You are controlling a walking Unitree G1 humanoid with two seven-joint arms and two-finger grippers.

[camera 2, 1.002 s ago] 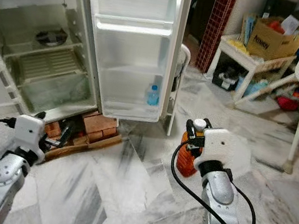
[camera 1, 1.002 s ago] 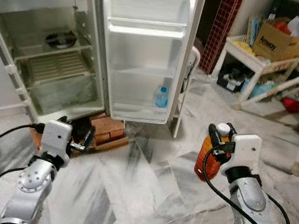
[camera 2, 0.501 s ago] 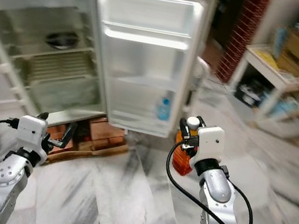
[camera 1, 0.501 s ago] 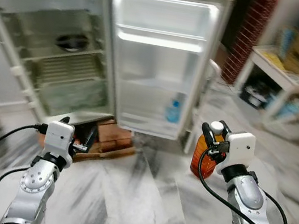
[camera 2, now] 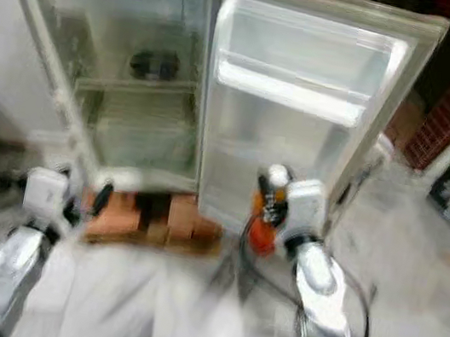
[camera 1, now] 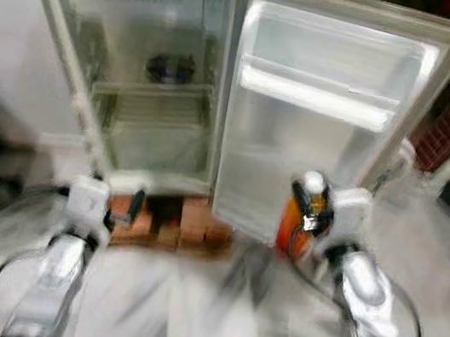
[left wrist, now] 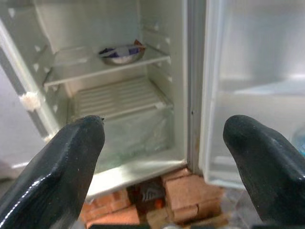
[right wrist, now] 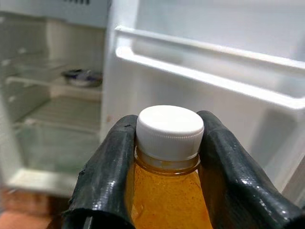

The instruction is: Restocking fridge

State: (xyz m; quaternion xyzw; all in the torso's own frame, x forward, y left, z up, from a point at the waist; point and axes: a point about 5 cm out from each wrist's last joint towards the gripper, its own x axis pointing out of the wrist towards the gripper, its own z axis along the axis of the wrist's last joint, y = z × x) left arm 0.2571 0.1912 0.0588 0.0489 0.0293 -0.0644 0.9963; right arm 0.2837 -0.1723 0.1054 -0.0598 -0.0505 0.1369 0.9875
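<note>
1. Right wrist view is giving us the clearest look: our right gripper (right wrist: 167, 162) is clamping its two black fingers (right wrist: 107, 176) on the neck of the orange bottle (right wrist: 164, 205), just under the white cap (right wrist: 169, 130).
2. We are carrying that bottle upright in front of the open fridge (camera 1: 148, 86), roughly level with the lower half of the door (camera 1: 327, 125), which is standing swung wide.
3. Our left gripper (left wrist: 164, 157) is hanging spread wide with nothing between its fingers, pointing at the open fridge's lower compartment.
4. We are seeing blur across both eye views, so we judge the body is moving. Settling first would make the placement safer.
5. A bowl (left wrist: 121, 53) is sitting on the upper shelf (left wrist: 90, 64), and the wire rack (left wrist: 116, 98) below it is looking free.
6. For a clean placement, we are judging that the door shelf rail (right wrist: 209, 78) is the nearest slot. The bottle would need to lift above that rail, then lower behind it.
7. We are gripping only the neck, so the heavy body may swing. Keeping it vertical and moving slowly should be helping.
8. We are advising release only once the base is resting flat.
</note>
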